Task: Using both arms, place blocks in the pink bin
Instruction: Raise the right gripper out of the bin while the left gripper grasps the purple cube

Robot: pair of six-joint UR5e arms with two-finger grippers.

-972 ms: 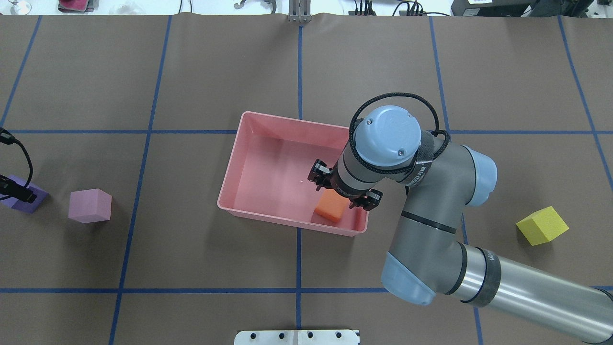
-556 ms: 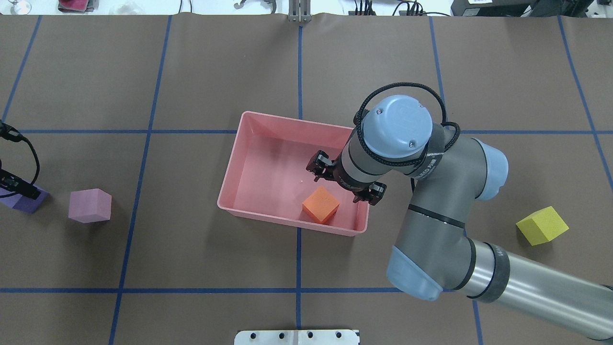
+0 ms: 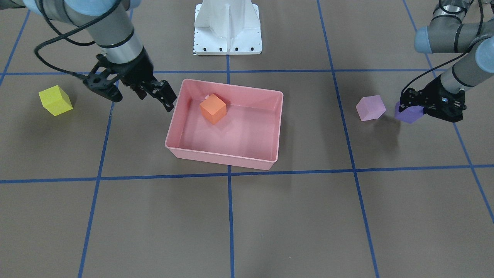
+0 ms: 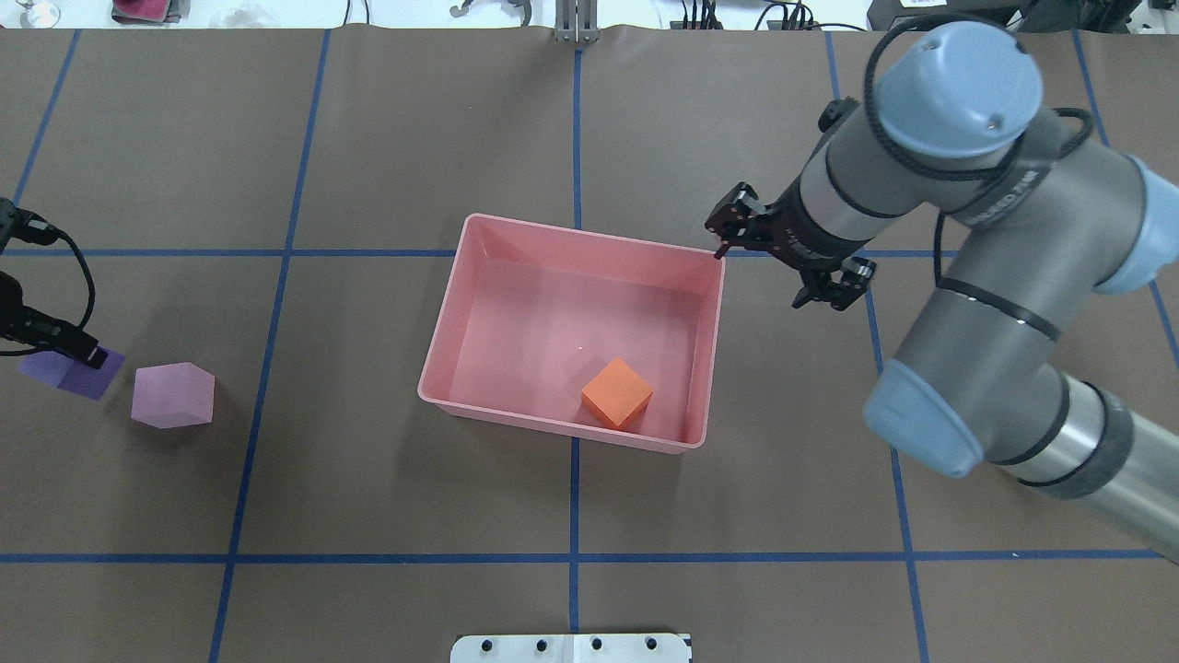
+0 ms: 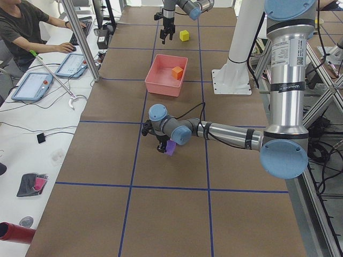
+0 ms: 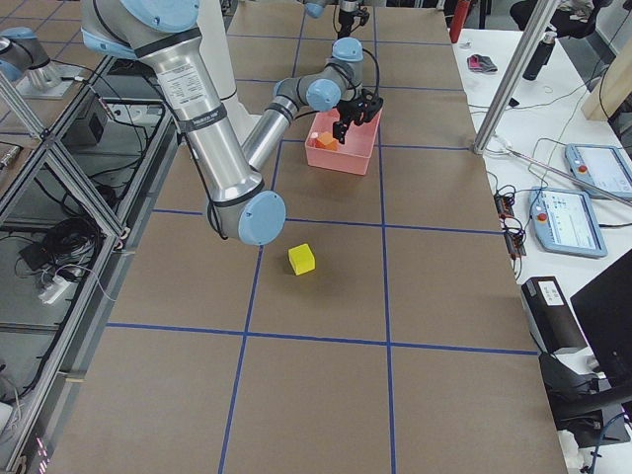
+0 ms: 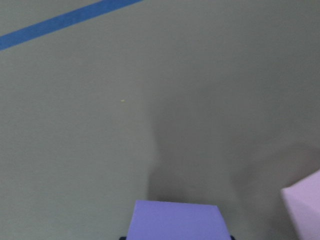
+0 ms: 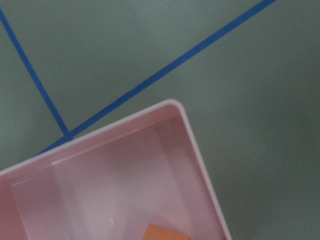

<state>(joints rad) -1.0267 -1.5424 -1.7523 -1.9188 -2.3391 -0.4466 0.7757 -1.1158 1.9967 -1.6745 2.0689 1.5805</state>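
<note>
The orange block [image 4: 616, 394] lies inside the pink bin [image 4: 571, 227], close to the corner nearest the robot on its right-hand side, resting on the tray floor and apart from both arms. The right arm [image 4: 976, 212] hangs outside the bin, off its far right corner in the overhead view, its jaws spread wide and holding nothing. From across the table [image 3: 270, 216] the same jaws sit just beside the bin's short wall, raised above the brown surface.

At the robot's far left, the left arm [image 3: 447, 81] reaches low, its jaws pinching the purple block [image 3: 409, 113] from two sides. The wrist camera on that arm shows the purple cube's top face at the bottom of its frame, a soft shadow spreading on the table beyond it. Whether the cube is clear of the surface I cannot tell. The lilac block [image 3: 370, 108] stands just beside it, on the side toward the bin, not touching.

The yellow block [image 3: 55, 100] sits alone on the robot's right, well apart from the bin. Blue tape lines [image 4: 285, 276] divide the table into squares.
</note>
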